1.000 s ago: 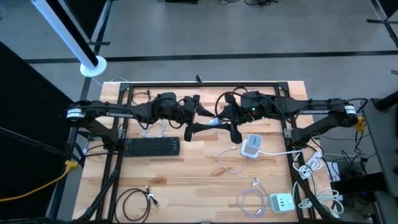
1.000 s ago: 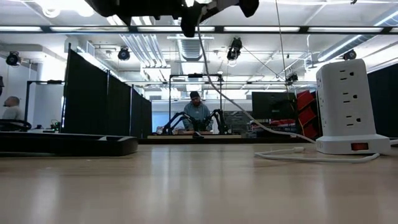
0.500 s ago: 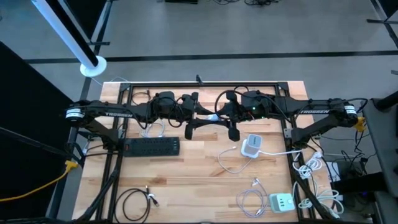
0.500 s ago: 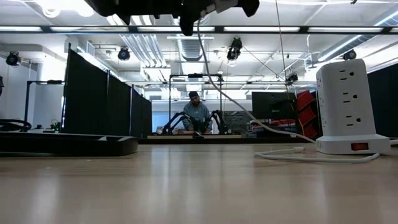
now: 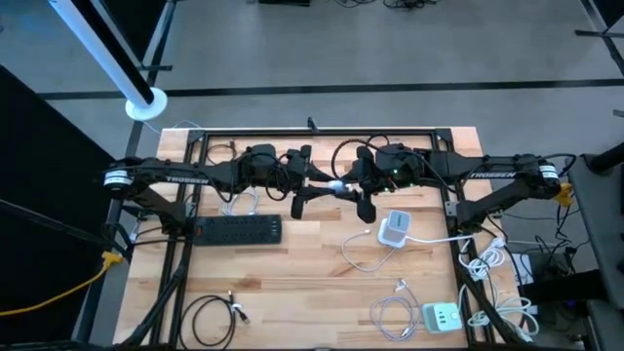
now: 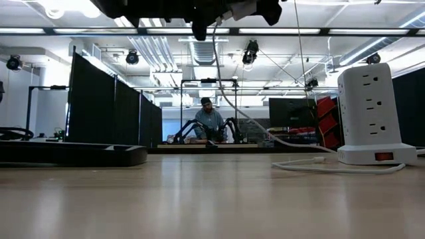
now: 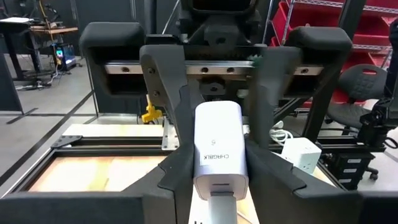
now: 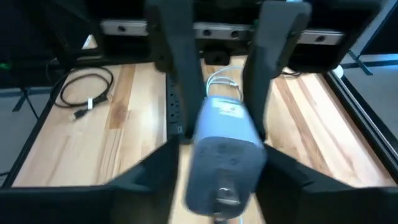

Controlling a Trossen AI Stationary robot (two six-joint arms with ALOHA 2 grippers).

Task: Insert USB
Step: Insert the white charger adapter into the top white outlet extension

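Right gripper [image 5: 355, 189] clamped on white rectangular charger block [image 7: 217, 146], mid-air over rear middle of wooden table [image 5: 312, 273], facing left gripper [image 5: 310, 187]; cannot tell left's finger state. Below, well clear: black power strip [image 5: 239, 230], white tower socket block [image 5: 394, 230]. Only left wrist view shows block's label legibly and white plug [image 7: 221, 208] at its near end. Long axis arm to arm, port end toward left gripper.

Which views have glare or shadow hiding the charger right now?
Left wrist view: the charger is evenly lit with its label legible and no glare, clamped in the right claw. Low view: backlit by the ceiling lights, so the arms are only dark silhouettes at the top edge. High view: even light, no hard shadows on the table.
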